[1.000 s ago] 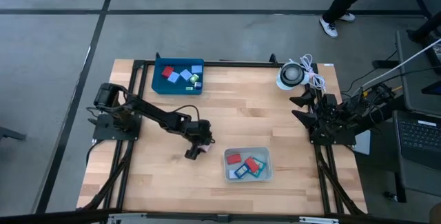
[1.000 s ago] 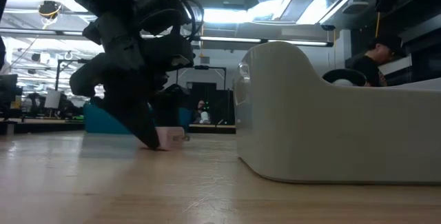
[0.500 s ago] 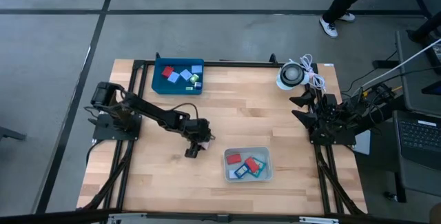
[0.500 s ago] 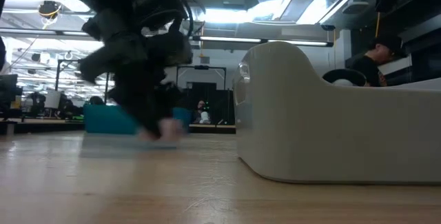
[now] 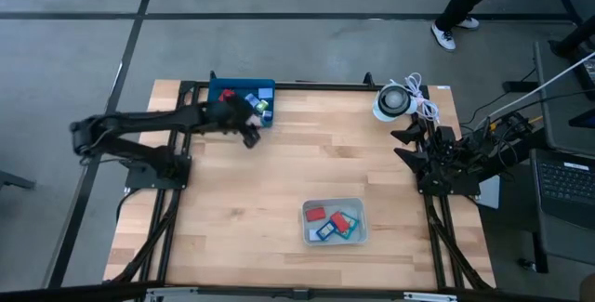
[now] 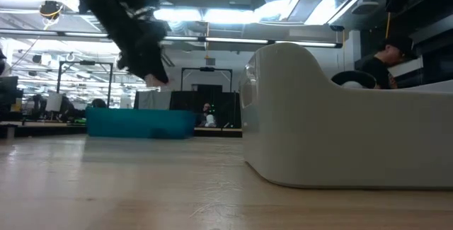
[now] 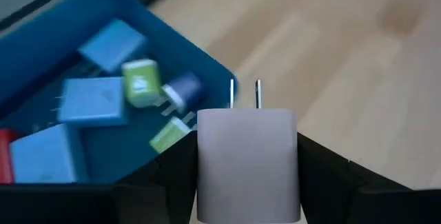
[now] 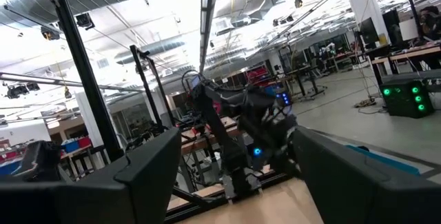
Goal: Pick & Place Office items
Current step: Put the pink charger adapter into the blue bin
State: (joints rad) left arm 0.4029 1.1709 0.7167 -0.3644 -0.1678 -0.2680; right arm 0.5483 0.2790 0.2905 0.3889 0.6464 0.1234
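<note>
- The left gripper hangs in the air at the near edge of the dark blue tray, its fingers pinching a pale pinkish-white plug block between them; two metal prongs stick out of the block's far face; its lower part runs off the bottom of the left wrist view.
- In the high view that held block is partly hidden by the gripper; in the low view only a small pale spot shows at the fingertips, raised well above the table.
- Just beyond the held block, inside the tray, lie light blue blocks, green pieces, a dark blue and white piece and the edge of a red block, which is cut off by the frame; the arm covers part of the tray from above, so its full contents cannot be counted.
- Well apart from the gripper, toward the table's near side, a white bin holds red and blue items; in the low view its wall hides them completely.
- The right gripper waits at the table's right edge, near a white coiled cable; its fingers look spread in the right wrist view, with nothing between them.
</note>
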